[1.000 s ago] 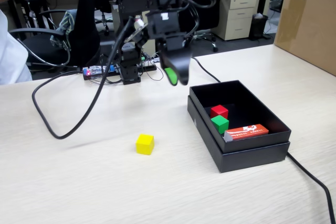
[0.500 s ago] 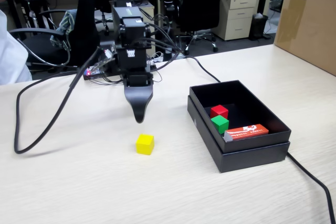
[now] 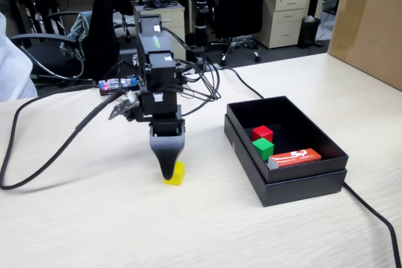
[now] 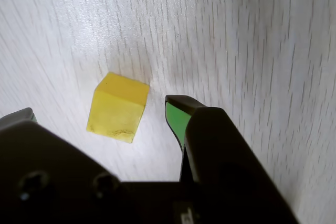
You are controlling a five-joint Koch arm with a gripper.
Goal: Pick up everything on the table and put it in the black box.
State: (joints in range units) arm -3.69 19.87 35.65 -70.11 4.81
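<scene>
Claw (image 4: 100, 111) spread open, low over the counter (image 3: 75, 218). Yellow cube (image 4: 117, 107) sits on the wood between the jaws (green-padded jaw just beside it, to the right in wrist view). Closing should grip it.

Arm: a second ago it was raised near the box's far left corner; it then swung left and has now dropped low over the table's middle.
Gripper (image 3: 167, 172): down from mid-air to just above the table, its tip now in front of the yellow cube (image 3: 176, 174) in the fixed view; in the wrist view the cube (image 4: 118, 106) lies between the spread jaws.
Cable (image 3: 56, 149): its loop on the table's left side has shifted leftward and flattened out, trailing the arm.
</scene>
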